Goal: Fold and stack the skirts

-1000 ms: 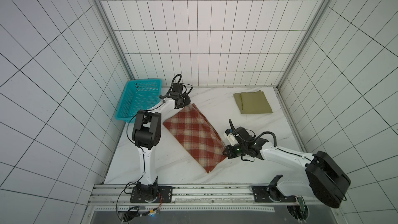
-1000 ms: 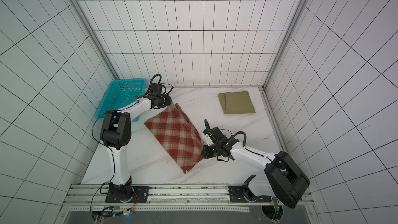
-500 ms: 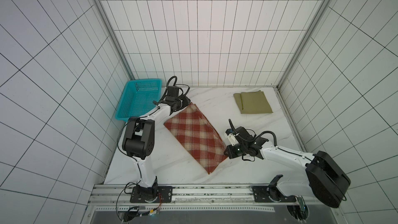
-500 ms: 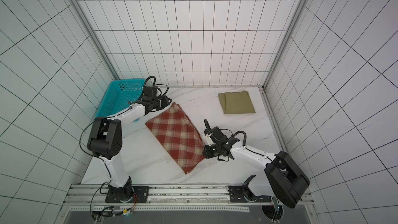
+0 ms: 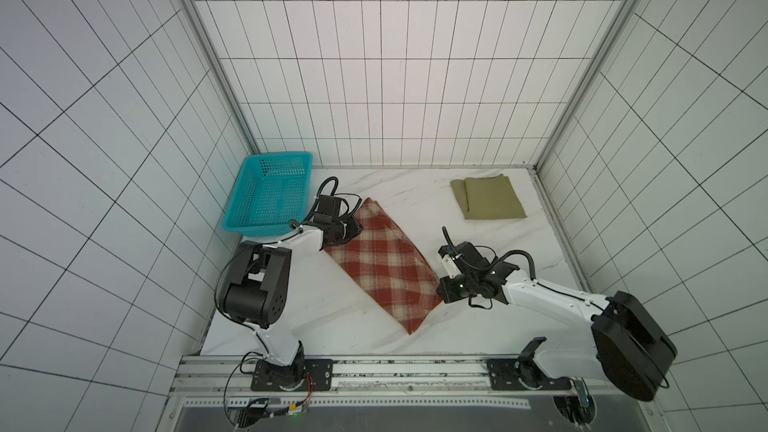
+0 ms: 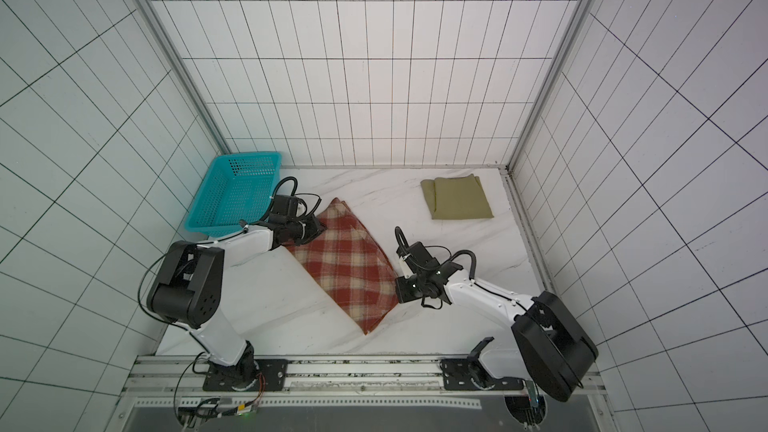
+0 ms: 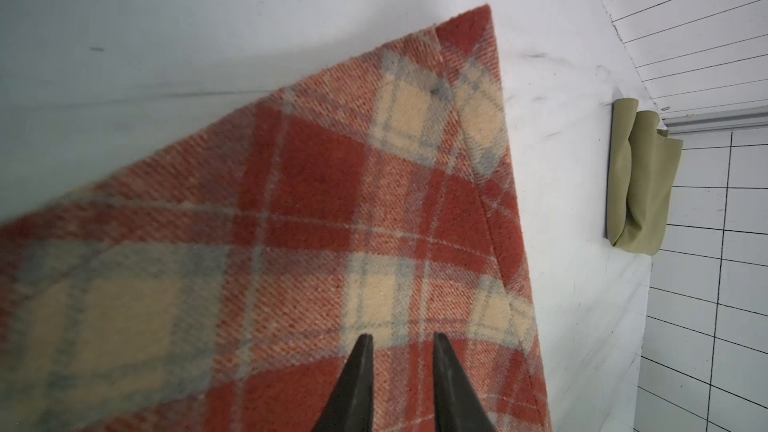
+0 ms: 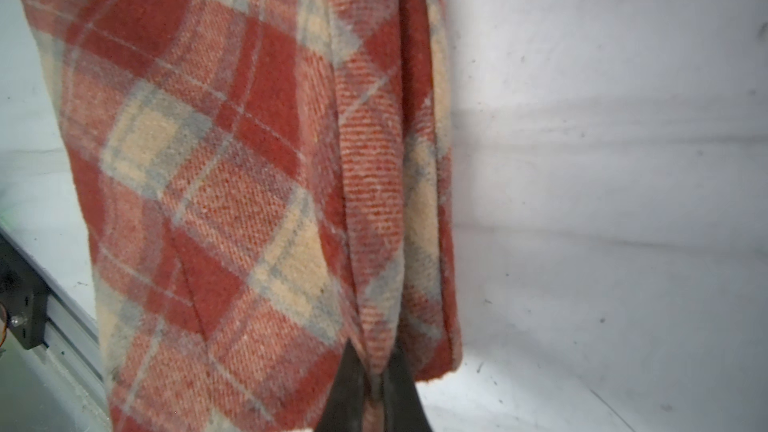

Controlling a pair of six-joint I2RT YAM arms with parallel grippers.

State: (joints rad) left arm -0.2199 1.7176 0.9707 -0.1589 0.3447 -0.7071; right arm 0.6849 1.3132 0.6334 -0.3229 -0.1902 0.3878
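Showing, in both top views: smooth olive-khaki cloth skirt (image 5: 492, 198) folded flat near the far right corner of the white tabletop (image 5: 332, 317); thick red-and-cream plaid skirt (image 5: 382, 268) mid-table, a diagonal strip, judged part-folded, unstacked, well apart; left gripper (image 5: 352, 229) low at its far end, right gripper (image 5: 439, 293) low at its near right edge. Left wrist view: left gripper (image 7: 401, 338) narrowly parted over plaid surface, gripping nothing. Right wrist view: right gripper (image 8: 374, 361) pressed together, pinching the plaid skirt's layered edge.

The left gripper (image 7: 402, 337) holds its jaws a little apart; the right gripper (image 8: 375, 353) pinches the plaid skirt (image 8: 232, 160).
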